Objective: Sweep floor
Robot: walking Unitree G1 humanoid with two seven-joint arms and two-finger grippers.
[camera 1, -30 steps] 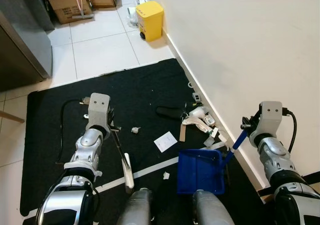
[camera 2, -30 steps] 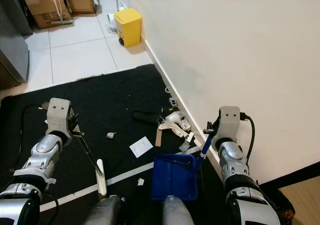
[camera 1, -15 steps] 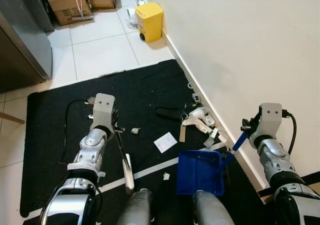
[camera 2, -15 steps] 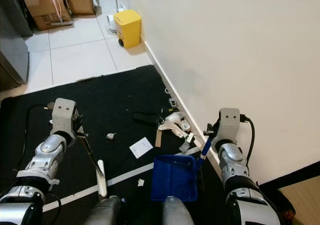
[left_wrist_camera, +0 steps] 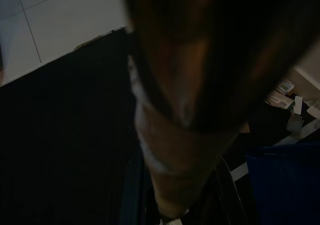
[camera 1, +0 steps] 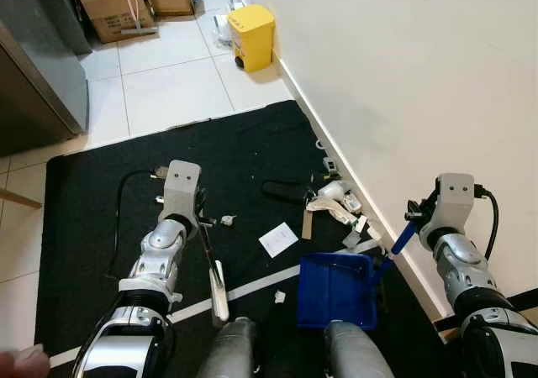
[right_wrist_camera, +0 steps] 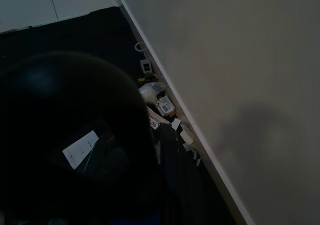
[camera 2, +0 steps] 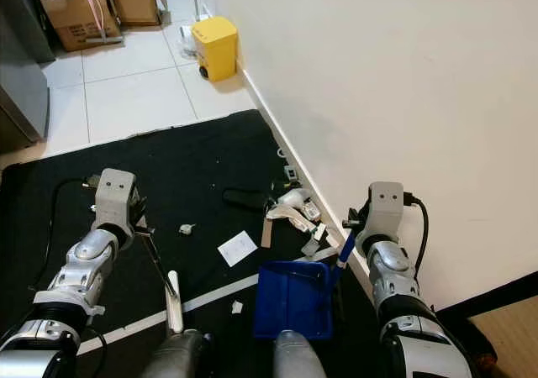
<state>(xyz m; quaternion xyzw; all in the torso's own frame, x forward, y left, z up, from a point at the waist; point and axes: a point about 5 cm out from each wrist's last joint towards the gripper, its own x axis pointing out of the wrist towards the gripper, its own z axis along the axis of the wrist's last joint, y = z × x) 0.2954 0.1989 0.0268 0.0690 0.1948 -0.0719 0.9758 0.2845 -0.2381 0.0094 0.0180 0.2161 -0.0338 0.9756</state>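
Observation:
My left gripper [camera 1: 198,219] is shut on the thin dark handle of a brush [camera 1: 211,265], whose white end [camera 1: 218,288] rests on the black mat [camera 1: 92,218] near my legs. My right gripper [camera 1: 413,218] is shut on the blue handle [camera 1: 394,244] of a blue dustpan [camera 1: 336,290] that lies flat on the mat by the wall. Litter lies between them: a white paper square [camera 1: 278,238], a small scrap [camera 1: 227,220] and another scrap [camera 1: 278,295]. A pile of wrappers and card [camera 1: 338,207] sits against the baseboard. Both wrist views are dark and blurred.
The white wall [camera 1: 403,76] runs along the right. A black object [camera 1: 284,191] lies on the mat near the pile. Beyond the mat are white tiles, a yellow bin [camera 1: 251,34], cardboard boxes [camera 1: 113,4] and a grey appliance [camera 1: 38,59]. A white tape line [camera 1: 252,286] crosses the mat.
My left arm has shifted to the right, tilting the brush handle more upright, while its white end stays in place. The right arm and dustpan are still.

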